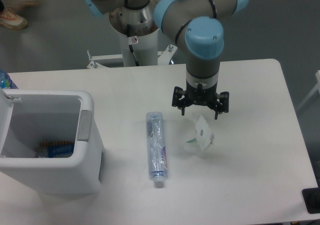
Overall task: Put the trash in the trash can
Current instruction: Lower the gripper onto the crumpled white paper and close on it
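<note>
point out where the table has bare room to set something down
Bare patches: the table right of the paper packet to the far edge, the front strip below the bottle, and the back-left behind the trash can. Crowded: between bottle and packet, under the open gripper.

Arm [172, 15], upper centre of frame: grey tubular links w/ light-blue round joint caps, silver cap at top left. White base column below w/ small red-and-white sticker. Black two-finger gripper [200, 113] at centre, short dark prongs, thin black cable.
</note>
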You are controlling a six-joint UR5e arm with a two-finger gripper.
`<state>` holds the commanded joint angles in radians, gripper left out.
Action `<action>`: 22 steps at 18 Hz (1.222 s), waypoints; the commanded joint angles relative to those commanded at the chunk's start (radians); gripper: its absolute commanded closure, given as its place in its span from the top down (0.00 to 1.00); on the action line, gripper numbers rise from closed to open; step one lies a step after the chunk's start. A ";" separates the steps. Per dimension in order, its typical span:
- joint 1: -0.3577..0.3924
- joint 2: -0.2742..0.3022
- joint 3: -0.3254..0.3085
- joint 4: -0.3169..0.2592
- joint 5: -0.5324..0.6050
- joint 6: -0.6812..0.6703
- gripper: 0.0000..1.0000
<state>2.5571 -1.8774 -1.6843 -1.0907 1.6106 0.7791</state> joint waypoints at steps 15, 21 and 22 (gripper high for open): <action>-0.006 -0.124 -0.054 0.133 0.077 0.023 0.57; -0.003 -0.117 -0.035 0.127 0.074 0.026 0.01; -0.003 -0.115 -0.031 0.126 0.072 0.026 0.00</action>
<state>2.5541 -1.9927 -1.7150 -0.9649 1.6828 0.8053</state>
